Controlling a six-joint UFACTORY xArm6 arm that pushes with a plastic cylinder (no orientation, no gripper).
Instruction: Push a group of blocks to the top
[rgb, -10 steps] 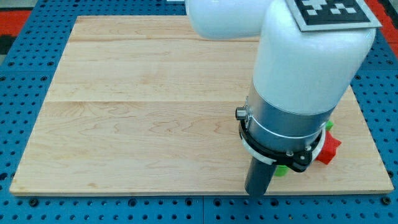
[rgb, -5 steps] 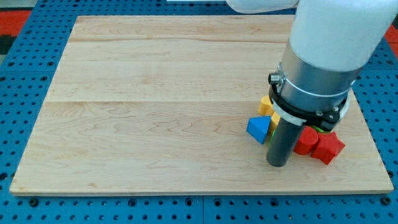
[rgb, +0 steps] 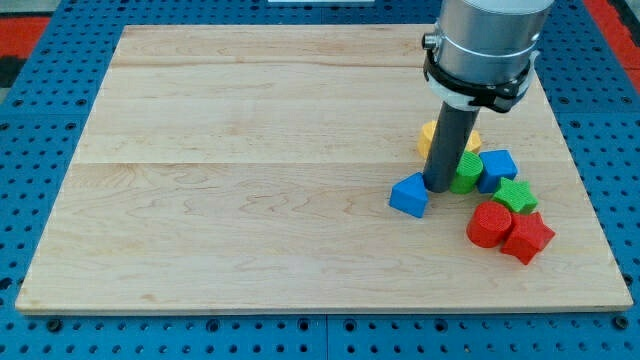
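Moved across the table, my tip (rgb: 437, 188) now touches the blue triangular block (rgb: 409, 195); no gripper shows.

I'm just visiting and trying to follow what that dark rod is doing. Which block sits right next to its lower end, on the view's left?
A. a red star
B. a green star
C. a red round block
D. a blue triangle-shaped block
D: my tip stands just right of the blue triangle-shaped block, while the red blocks lie lower, toward the view's right.
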